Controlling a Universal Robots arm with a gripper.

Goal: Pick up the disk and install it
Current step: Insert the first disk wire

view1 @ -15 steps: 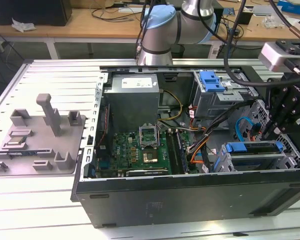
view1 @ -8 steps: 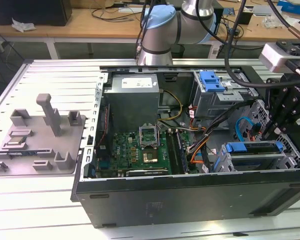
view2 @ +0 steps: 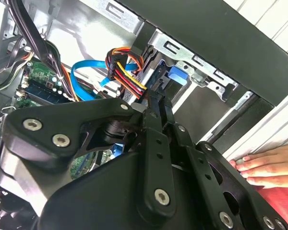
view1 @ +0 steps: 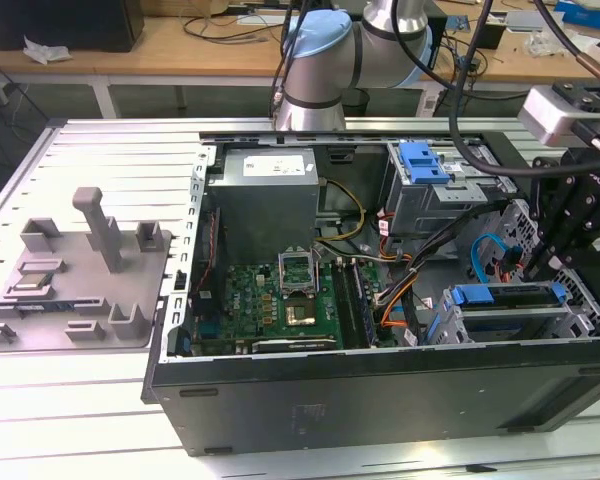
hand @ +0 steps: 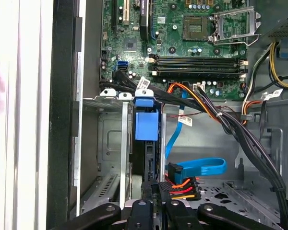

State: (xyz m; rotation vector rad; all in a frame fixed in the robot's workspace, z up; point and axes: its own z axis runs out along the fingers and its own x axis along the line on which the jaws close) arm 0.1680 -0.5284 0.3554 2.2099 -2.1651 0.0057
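Toward the exterior view's right, inside an open computer case (view1: 380,395) that is lying on its side on a slatted metal table (view1: 90,150), one disk (view1: 510,296) is sitting in the drive cage at the near corner, its blue carrier rail facing up. One gripper (view1: 542,262) is hanging just above the disk's end nearest that side. In the first wrist view the gripper (hand: 153,191) is lining up with the disk (hand: 147,125), which is showing edge-on between the cage's metal walls, and the gripper is most likely touching its near end. The gripper is nearly shut, but whether it is pinching the disk cannot be told. In the second wrist view the gripper (view2: 158,101) is pointing at the same blue carrier (view2: 177,76), and one person's hand (view2: 266,165) is resting on the table beside the case. One bare blue bracket (view1: 425,160) is sitting in the farther cage. One blue cable (hand: 201,167) is curving beside the disk. One robot arm (view1: 320,60) is reaching over the case from the far side, bending across and angling its wrist down into the case.
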